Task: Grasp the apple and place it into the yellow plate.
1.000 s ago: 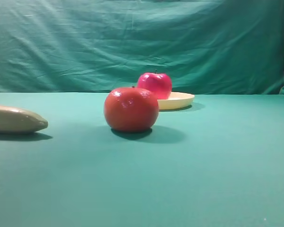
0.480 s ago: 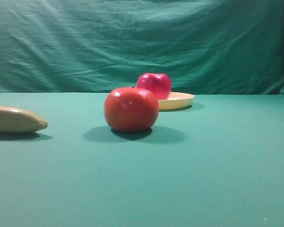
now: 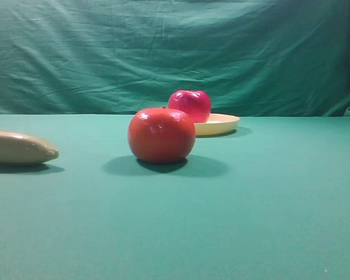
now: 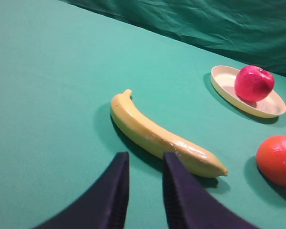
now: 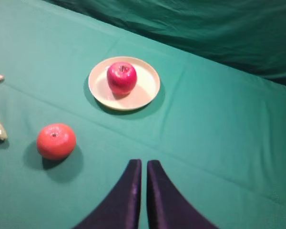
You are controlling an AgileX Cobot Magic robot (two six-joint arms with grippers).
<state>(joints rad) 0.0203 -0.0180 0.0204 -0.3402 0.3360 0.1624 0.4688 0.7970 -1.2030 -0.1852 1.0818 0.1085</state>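
Note:
The crimson apple point(image 3: 189, 105) with a dark stem sits upright in the pale yellow plate point(image 3: 224, 123), behind the orange-red fruit. It also shows in the left wrist view point(image 4: 253, 83) on the plate point(image 4: 224, 81), and in the right wrist view point(image 5: 122, 78) on the plate point(image 5: 148, 90). My right gripper point(image 5: 144, 164) is shut and empty, well short of the plate. My left gripper point(image 4: 145, 160) is slightly open and empty, just short of the banana. Neither gripper shows in the exterior view.
An orange-red round fruit point(image 3: 161, 135) stands in front of the plate, to its left in the right wrist view point(image 5: 56, 140). A tan-yellow banana point(image 4: 157, 136) lies at the left point(image 3: 17, 147). Green cloth covers the table and backdrop.
The apple has shifted very slightly left on the plate. The shadow to the left of the orange-red fruit has grown darker. Nothing else has moved.

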